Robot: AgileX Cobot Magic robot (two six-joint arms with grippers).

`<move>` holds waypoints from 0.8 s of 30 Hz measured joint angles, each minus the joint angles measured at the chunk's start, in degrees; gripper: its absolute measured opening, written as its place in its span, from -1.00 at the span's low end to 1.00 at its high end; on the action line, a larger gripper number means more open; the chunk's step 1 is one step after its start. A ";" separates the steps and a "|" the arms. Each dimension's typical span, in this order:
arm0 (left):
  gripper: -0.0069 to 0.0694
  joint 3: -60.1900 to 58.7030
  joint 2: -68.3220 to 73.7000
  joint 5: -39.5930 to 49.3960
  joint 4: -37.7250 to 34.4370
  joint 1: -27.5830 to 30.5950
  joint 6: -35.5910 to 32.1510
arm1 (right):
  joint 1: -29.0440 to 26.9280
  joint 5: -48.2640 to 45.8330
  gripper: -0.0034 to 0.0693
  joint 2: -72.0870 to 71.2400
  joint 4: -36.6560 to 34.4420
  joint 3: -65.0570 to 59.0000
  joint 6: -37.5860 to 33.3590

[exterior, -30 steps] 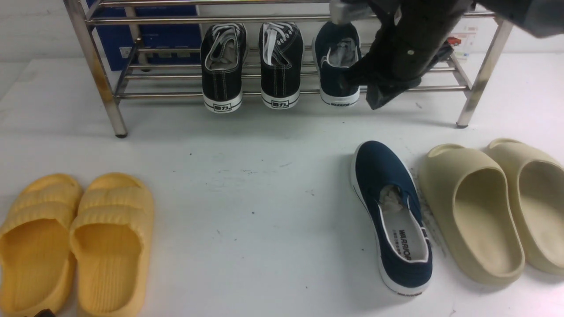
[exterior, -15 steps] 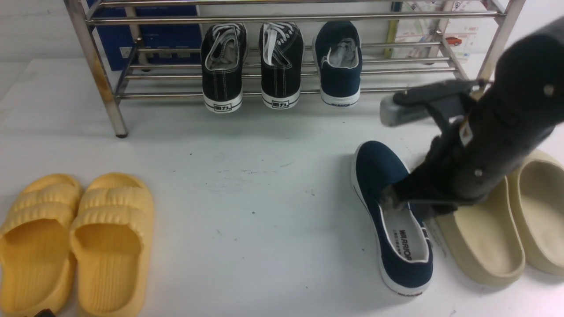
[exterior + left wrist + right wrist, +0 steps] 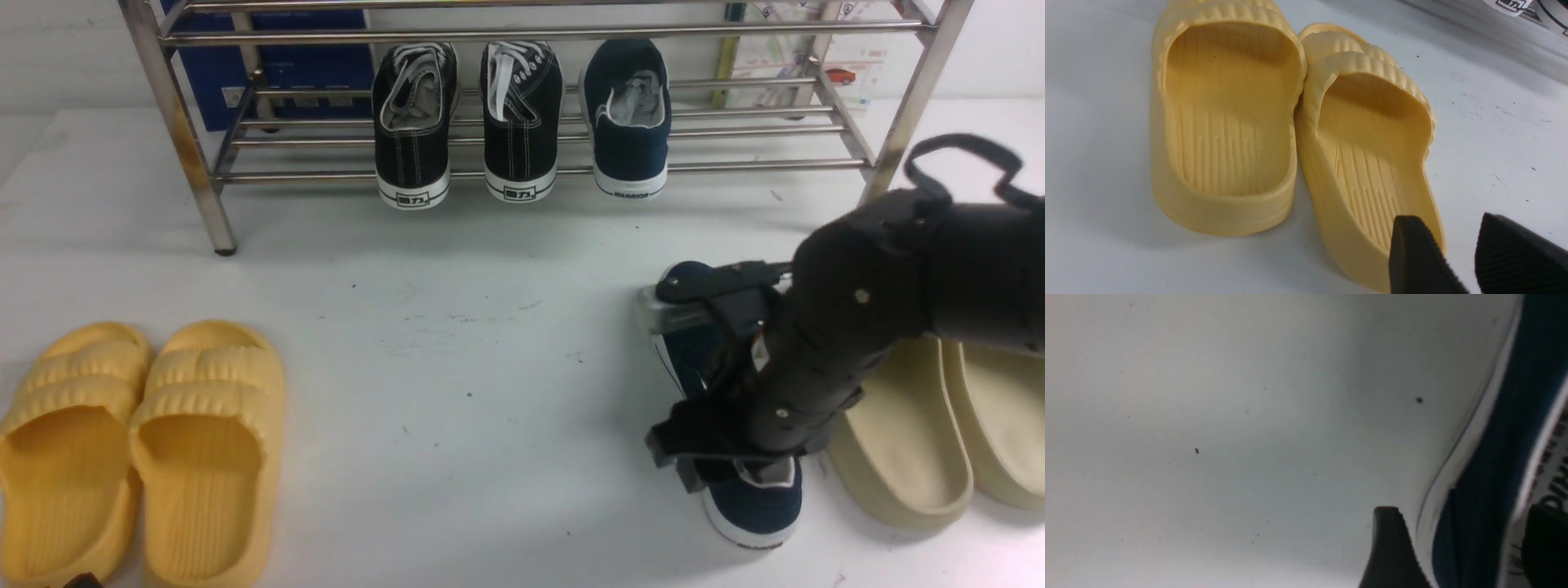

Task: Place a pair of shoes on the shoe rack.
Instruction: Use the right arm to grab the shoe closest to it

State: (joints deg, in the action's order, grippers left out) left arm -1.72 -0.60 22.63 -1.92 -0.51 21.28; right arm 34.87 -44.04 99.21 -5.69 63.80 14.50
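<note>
1. The right gripper (image 3: pixel 1466 531) is down at the navy slip-on (image 3: pixel 755 508), which lies on the white surface (image 3: pixel 457 327) just beside the beige slides (image 3: pixel 898 465).
2. Its jaws stand spread across the shoe's side wall. One finger is outside by the white sole with a sliver of gap, and the other is inside over the insole.
3. The other navy slip-on (image 3: pixel 627 122) rests on the lower bars of the shoe rack (image 3: pixel 184 143), heel toward the camera, just right of the black lace-up sneakers (image 3: pixel 412 122).
4. The left gripper (image 3: pixel 1457 253) hovers over the yellow slides (image 3: pixel 1224 122), its fingers slightly apart and holding nothing.
</note>
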 joint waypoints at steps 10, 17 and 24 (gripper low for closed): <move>-0.19 0.00 0.00 0.00 0.00 0.00 0.00 | 0.45 -1.13 -0.25 3.64 1.66 0.41 0.00; -0.19 0.00 0.00 0.00 0.00 0.00 0.00 | 0.45 -5.17 -0.80 0.51 -0.11 0.12 0.00; -0.19 0.00 0.00 0.00 0.00 0.00 0.00 | -0.21 -10.83 -0.80 -7.40 -1.14 3.12 0.48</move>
State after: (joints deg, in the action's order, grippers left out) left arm -1.72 -0.60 22.63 -1.92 -0.51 21.28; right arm 34.66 -54.87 91.81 -6.83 66.92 14.98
